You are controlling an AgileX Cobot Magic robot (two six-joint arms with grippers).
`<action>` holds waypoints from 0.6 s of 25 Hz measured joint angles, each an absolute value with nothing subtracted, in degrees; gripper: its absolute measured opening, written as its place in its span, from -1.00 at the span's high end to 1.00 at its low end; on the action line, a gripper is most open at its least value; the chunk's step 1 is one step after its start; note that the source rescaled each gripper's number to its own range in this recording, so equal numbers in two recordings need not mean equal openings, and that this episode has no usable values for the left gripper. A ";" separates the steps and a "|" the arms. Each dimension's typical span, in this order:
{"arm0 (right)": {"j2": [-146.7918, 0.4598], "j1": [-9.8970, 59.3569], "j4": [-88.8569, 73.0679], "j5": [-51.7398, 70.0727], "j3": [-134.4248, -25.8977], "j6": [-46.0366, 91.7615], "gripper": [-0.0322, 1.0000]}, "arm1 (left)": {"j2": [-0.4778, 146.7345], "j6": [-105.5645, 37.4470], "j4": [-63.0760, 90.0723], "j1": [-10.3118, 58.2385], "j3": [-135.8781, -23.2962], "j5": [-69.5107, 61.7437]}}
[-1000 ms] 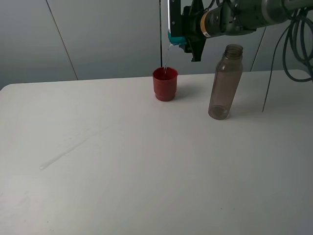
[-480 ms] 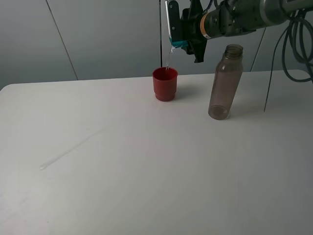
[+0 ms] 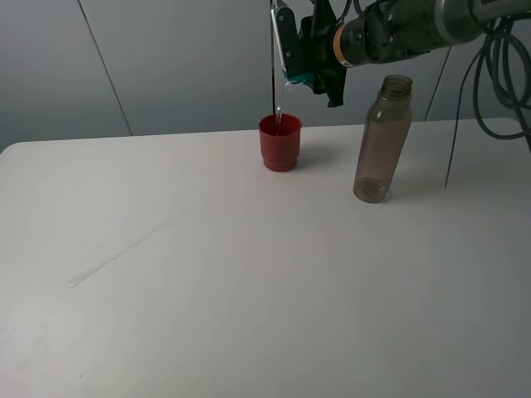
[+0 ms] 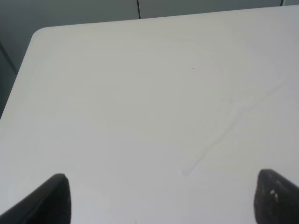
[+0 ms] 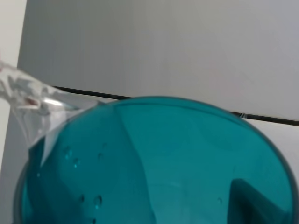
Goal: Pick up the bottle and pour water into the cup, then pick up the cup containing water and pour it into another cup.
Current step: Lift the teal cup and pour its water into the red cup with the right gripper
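My right gripper is shut on the cup, a translucent teal tumbler held high and tipped steeply on its side. A thin stream of water falls from its rim into the red cup standing upright on the table just below. In the right wrist view the cup fills the frame, with water spilling over its lip. The tall smoky bottle stands upright to the right of the red cup, uncapped. My left gripper hangs open over bare table, nothing between its fingertips.
A white table spans the view, with a faint wet streak at the left, also seen under the left gripper as a streak. Grey wall panels stand behind. Cables hang at the far right.
The right gripper has tipped the cup further and barely moved otherwise. Water keeps streaming into the red cup. The bottle has not moved.
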State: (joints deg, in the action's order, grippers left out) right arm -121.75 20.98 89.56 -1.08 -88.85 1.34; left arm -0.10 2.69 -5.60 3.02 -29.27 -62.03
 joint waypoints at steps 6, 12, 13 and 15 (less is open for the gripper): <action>-121.75 20.98 92.48 -1.08 -88.85 1.34 0.76 | -0.10 2.59 -5.60 3.02 -29.27 -62.03; -121.75 20.98 96.88 -0.95 -88.85 1.34 0.76 | -0.10 2.56 -5.60 3.02 -29.27 -62.03; -121.75 20.98 97.23 -0.95 -88.85 1.34 0.76 | -0.10 2.56 -5.60 3.02 -29.27 -62.03; -121.75 20.98 98.40 -0.83 -88.85 1.34 0.76 | -0.10 2.56 -5.60 3.02 -29.27 -62.03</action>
State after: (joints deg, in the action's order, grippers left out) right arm -121.75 20.98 98.40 -0.83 -88.85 1.34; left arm -0.10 2.56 -5.60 3.02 -29.27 -62.03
